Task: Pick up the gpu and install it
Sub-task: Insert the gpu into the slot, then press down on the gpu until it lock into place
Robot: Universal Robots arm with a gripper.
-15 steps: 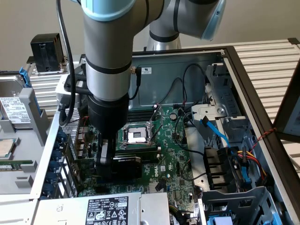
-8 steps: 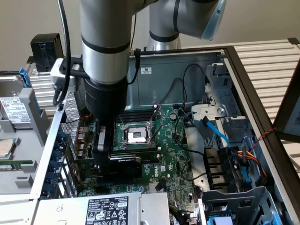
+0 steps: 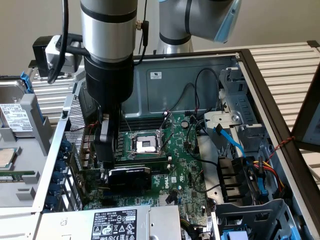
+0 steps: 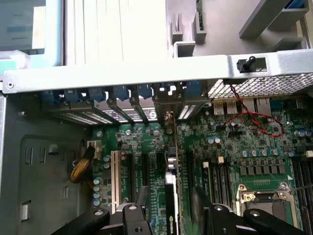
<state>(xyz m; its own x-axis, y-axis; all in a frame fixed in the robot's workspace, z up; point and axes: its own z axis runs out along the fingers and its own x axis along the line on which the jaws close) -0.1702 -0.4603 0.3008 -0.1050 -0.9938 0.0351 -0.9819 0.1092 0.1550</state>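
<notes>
Inside the open grey metal computer case [image 3: 55, 150], the small gpu with green board and black shroud [image 3: 129, 177] stands on edge in a slot of the large green motherboard [image 3: 175, 170], just below the silver processor socket [image 3: 146, 144]. The black two-fingered tool [image 3: 106, 157] hovers directly over the card's bracket end, jaws spread wide and straddling it, gripping nothing. The card's long axis runs toward the exterior view's right.

Arm: silver-and-black, descending vertically — upper-centre-left of the exterior view.
Gripper [image 3: 111, 167]: pointing straight down, centre-left.
Fingers [image 4: 142, 198]: spread wide apart — nothing clamped between them.
</notes>
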